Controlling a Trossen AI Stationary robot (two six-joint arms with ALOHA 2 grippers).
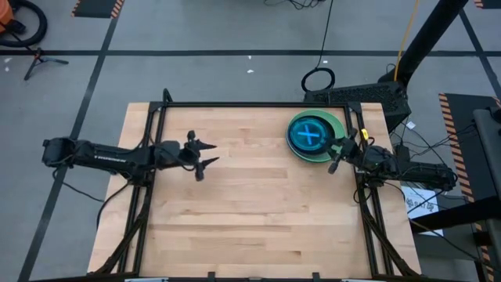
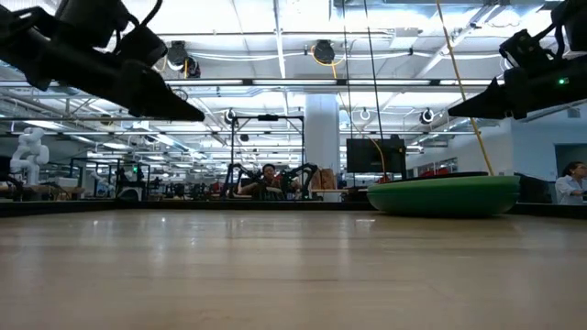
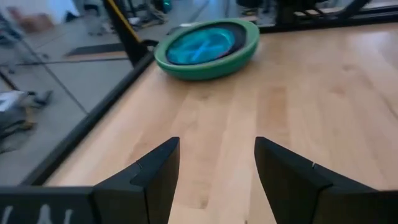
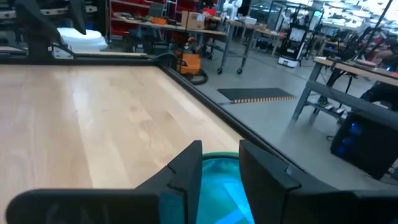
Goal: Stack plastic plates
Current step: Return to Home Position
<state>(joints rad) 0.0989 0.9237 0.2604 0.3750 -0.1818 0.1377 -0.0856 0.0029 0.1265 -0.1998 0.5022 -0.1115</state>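
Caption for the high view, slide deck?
Plates stacked, cyan-blue on top, by the table right edge; right hand at their rim, left hand open, empty.

The stack of round plastic plates, cyan-blue atop green, sat on the light wooden table near its far right corner. The right gripper hung just beside it; the left gripper hung well apart, left of centre.

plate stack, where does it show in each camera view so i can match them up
High view: plate stack at the table's upper right, beside the right end effector; the left end effector hangs over the table's left side.
Low view: on the right, seen edge-on.
Left wrist view: ahead across the table.
Right wrist view: directly beneath that arm's fingers, cyan top showing.
Shared landmark: the wooden table.
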